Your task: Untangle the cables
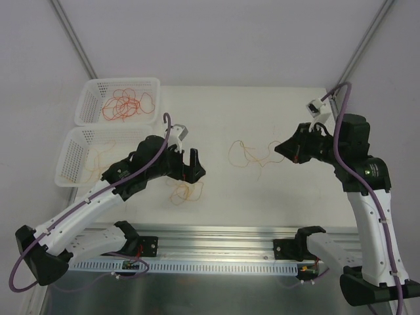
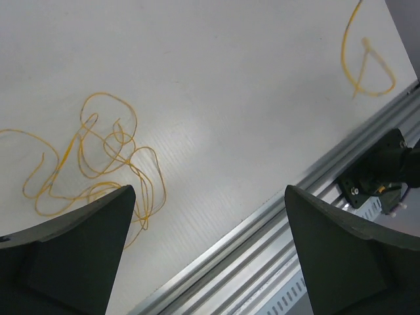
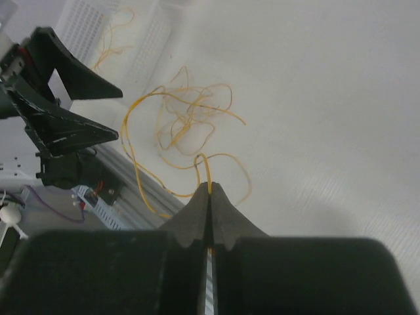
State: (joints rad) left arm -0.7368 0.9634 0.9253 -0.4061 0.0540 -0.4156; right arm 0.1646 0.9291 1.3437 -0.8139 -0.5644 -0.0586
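Pinching one thin yellow wire point(image 3: 209, 177), your right pincer point(image 3: 210, 191) holds it apart from the yellow wire clump point(image 2: 108, 154) on the white desk point(image 2: 230, 98), likely so your spread-open left pincer point(image 2: 209, 200) can reach it.

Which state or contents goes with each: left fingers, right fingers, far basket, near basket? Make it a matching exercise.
1 left fingers
2 right fingers
3 far basket
4 near basket

A red cables inside
B shut on yellow cable
C open near yellow tangle
D yellow strand inside

Pairs: 1-C, 2-B, 3-A, 4-D
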